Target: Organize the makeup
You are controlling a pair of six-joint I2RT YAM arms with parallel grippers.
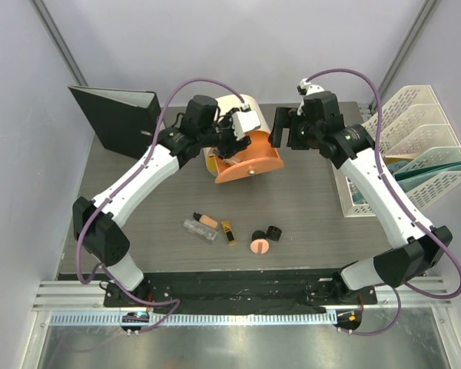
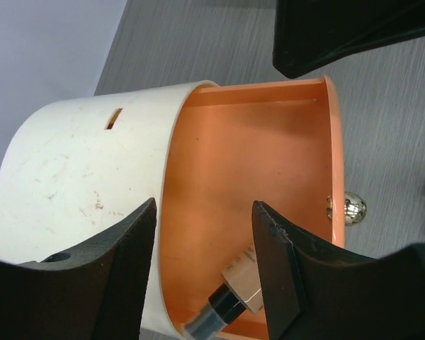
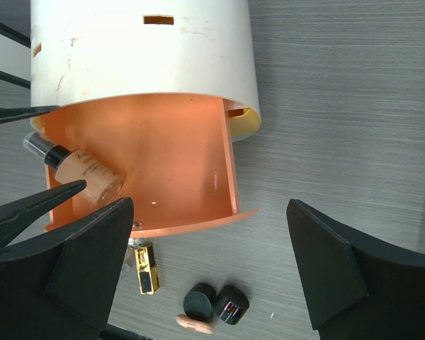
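Observation:
A peach bottle with a black cap lies inside the pulled-out orange drawer of the cream box. My left gripper hangs open over it, its fingers to either side of the bottle and not gripping it. My right gripper stands wide open above the drawer's other side, holding nothing. On the table in front lie another peach bottle, a clear tube, a black-gold lipstick, a pink compact and two black jars.
A black binder stands at the back left. A white file rack with a teal folder sits along the right edge. The drawer has a small metal knob on its front.

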